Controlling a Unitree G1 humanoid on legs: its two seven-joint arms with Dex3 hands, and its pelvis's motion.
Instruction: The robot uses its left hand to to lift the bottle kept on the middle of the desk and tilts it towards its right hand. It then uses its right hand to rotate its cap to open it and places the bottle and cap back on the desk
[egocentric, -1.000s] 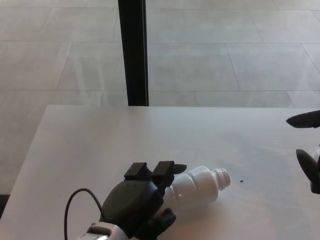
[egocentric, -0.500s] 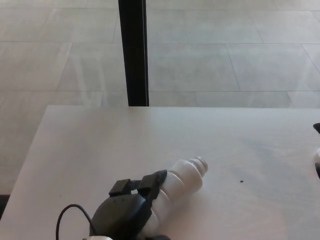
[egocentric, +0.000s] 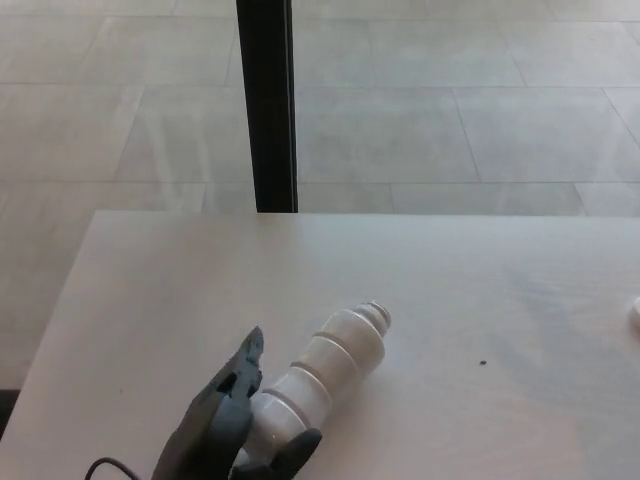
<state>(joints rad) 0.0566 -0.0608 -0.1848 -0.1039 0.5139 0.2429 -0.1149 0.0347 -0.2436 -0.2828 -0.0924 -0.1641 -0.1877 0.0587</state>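
The white ribbed bottle (egocentric: 325, 375) sits low in the middle of the head view. It is tilted, and its open, capless neck points up and to the right. My left hand (egocentric: 225, 425) comes in from the bottom edge and is shut on the bottle's lower end, a finger on the left side and the thumb underneath. Most of the hand is cut off by the frame. A small white thing (egocentric: 636, 310) shows at the right edge of the desk; I cannot tell whether it is the cap. My right hand is out of view.
The white desk (egocentric: 180, 290) fills the lower half, with its far edge in front of a tiled floor. A black vertical post (egocentric: 266, 100) stands behind the desk's far edge. A tiny dark speck (egocentric: 483, 362) lies right of the bottle.
My left hand has drawn the bottle to the left, so its neck now sits further left. The right hand has left the picture at the right edge.
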